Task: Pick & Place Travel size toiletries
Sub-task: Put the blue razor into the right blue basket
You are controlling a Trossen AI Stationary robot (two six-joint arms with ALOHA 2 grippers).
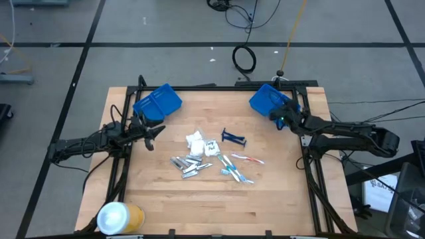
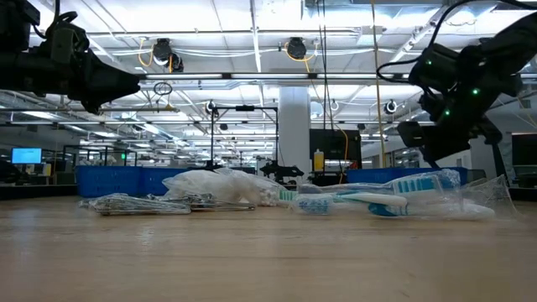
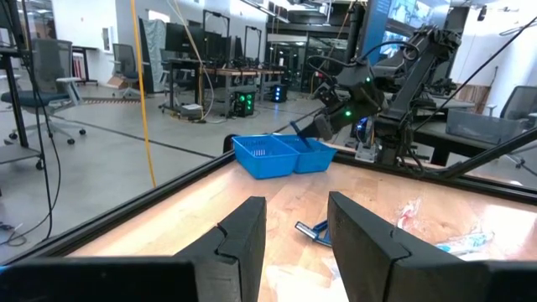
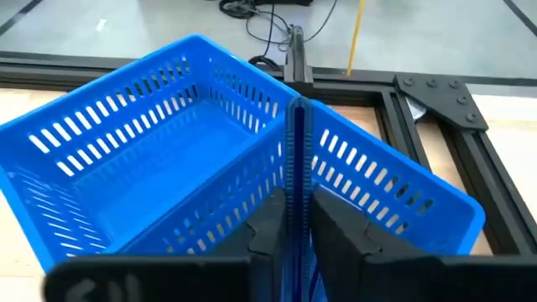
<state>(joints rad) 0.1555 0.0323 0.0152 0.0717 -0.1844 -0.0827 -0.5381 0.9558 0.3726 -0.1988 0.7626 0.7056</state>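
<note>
A dark blue razor (image 4: 296,159) is held clamped in the right gripper (image 4: 295,220) above a blue bin (image 4: 159,168).
The other toiletries (image 1: 212,158) are left mid-table, well apart from it; the left gripper (image 3: 295,231) is kept apart, fingers open, beside a second bin (image 1: 157,101).

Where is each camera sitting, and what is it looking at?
High view: above the table, looking straight down; both arms show, left gripper and right gripper.
Low view: at tabletop height, looking across the toiletries into the room; both arms hang from above.
Left wrist view: on the left arm, looking across the table past its open fingers.
Right wrist view: on the right arm, fingers shut on a dark blue razor over the blue bin.
Shared: both wrist views show that bin.
</note>
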